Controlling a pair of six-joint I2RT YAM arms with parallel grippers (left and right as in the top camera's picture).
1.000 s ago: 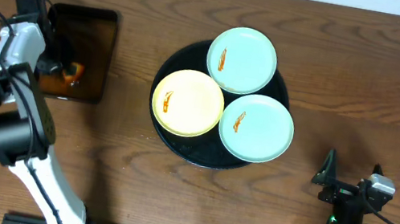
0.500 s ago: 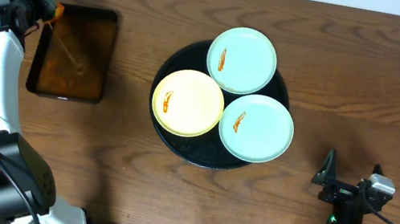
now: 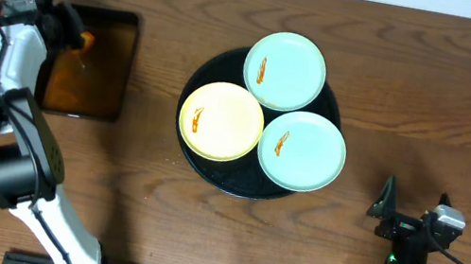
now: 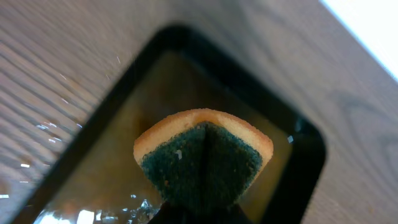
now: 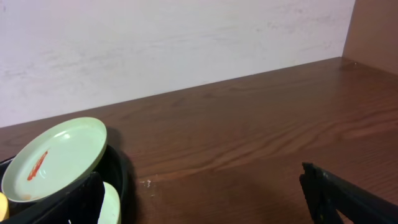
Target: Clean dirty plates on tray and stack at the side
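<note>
Three dirty plates lie on the round black tray (image 3: pixel 228 177): a pale yellow one (image 3: pixel 221 121) and two mint-blue ones (image 3: pixel 285 70) (image 3: pixel 301 150), each with an orange-red smear. My left gripper (image 3: pixel 80 36) is far to their left, shut on a folded orange sponge with a dark green scouring side (image 4: pixel 204 157), held over the rectangular tray's brownish liquid. My right gripper (image 3: pixel 412 210) is held open and empty above the table, right of the round tray. In the right wrist view, a mint plate (image 5: pixel 56 158) shows beyond my open right gripper (image 5: pixel 205 202).
The rectangular black tray with brownish liquid (image 3: pixel 91 79) (image 4: pixel 305 155) sits at the far left. Bare wooden table lies between the two trays and right of the round tray (image 5: pixel 249 143). A pale wall stands behind the table.
The left arm lifted the sponge from the liquid, swung up towards the far left corner, and is now back over the rectangular tray's far left part. The right arm and plates have not moved.
</note>
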